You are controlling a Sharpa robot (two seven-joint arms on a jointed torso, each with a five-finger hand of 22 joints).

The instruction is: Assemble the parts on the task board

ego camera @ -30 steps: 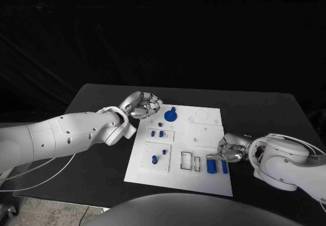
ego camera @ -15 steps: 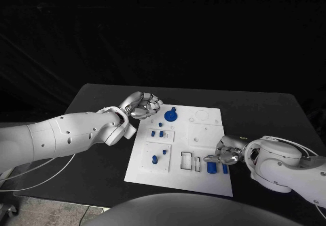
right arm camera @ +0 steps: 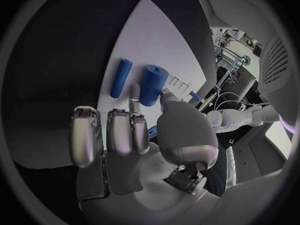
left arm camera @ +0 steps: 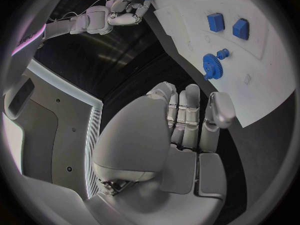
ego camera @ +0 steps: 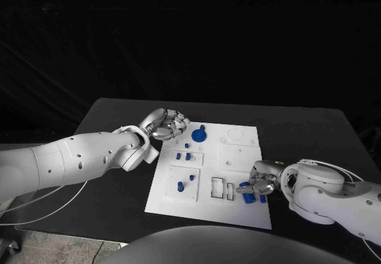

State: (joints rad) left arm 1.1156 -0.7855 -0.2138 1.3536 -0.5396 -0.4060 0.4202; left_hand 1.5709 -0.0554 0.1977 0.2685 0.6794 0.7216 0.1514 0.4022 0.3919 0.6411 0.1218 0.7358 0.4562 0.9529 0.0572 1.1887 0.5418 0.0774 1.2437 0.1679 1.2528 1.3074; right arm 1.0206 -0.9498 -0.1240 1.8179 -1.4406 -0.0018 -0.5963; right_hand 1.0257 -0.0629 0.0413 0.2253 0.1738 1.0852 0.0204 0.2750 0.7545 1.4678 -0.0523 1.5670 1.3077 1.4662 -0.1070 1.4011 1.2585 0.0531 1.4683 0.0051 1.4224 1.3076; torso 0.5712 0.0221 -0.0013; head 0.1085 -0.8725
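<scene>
The white task board lies in the middle of the black table. My right hand is down on the board's near right part, where two blue cylinders lie side by side. Its thumb and a finger pinch the end of the thick blue cylinder. The thin blue cylinder lies free beside it. My left hand hovers at the board's far left corner, fingers curled in on nothing. A blue gear stands on the board close to it.
Two small blue blocks sit in a recess on the board's left side, and another blue part sits nearer me. Two rectangular slots lie just left of the cylinders. Black table surrounds the board.
My right hand has shifted slightly left over the board and closed its thumb and a finger a little more on the thick blue cylinder. My left hand has stayed still.
</scene>
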